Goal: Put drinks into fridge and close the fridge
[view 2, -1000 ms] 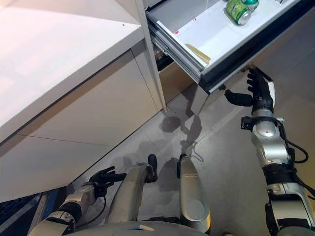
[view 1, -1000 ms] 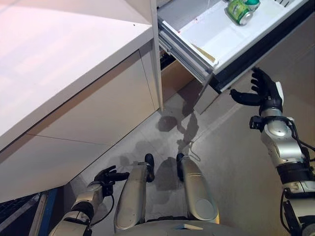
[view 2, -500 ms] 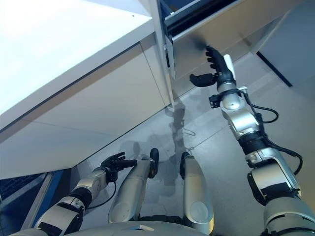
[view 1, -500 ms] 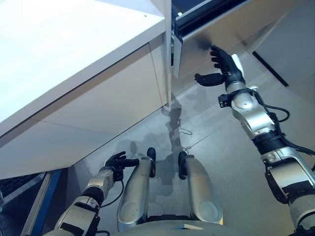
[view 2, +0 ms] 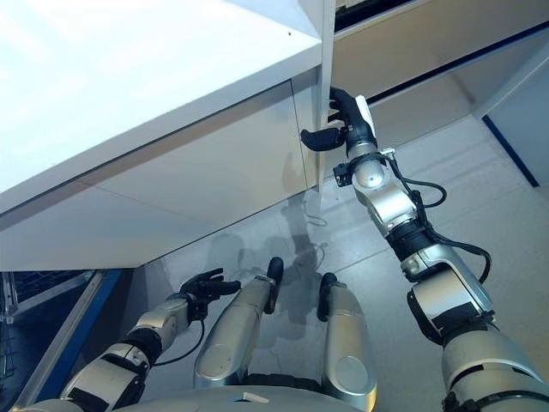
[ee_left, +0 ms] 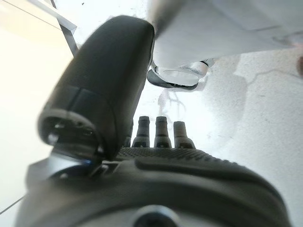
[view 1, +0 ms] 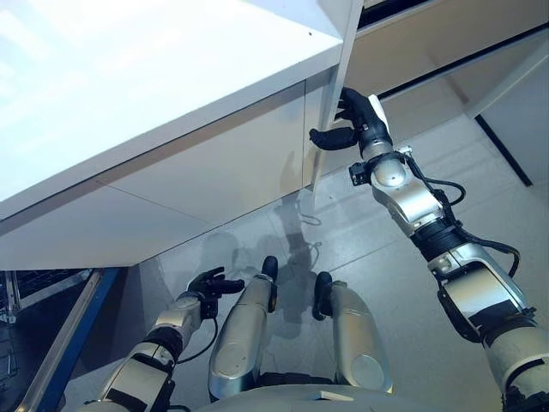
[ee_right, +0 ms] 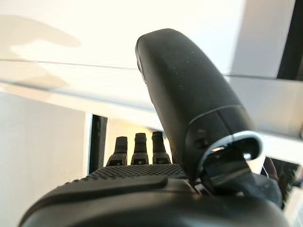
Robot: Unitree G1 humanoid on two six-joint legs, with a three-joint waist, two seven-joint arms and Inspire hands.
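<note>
The fridge drawer's beige front [view 1: 429, 51] sits pushed in beside the white counter's end panel [view 1: 339, 69], with a thin dark gap along its top. My right hand [view 1: 356, 120] is raised against the drawer front's lower corner, fingers straight and thumb spread; it also shows in the right eye view [view 2: 347, 120]. In the right wrist view its fingers [ee_right: 137, 149] point straight at the pale front and hold nothing. My left hand [view 1: 210, 283] hangs low by my side, fingers relaxed and empty, as the left wrist view [ee_left: 161, 130] shows.
A wide white counter [view 1: 129, 86] with pale cabinet panels [view 1: 214, 172] runs along the left. A blue-framed metal rack [view 1: 51, 343] stands at the lower left. Grey tiled floor [view 1: 403, 283] lies below and to the right.
The open drawer with the green can has slid in shut. My right hand followed its front toward the counter. The camera has shifted. The left hand stays low.
</note>
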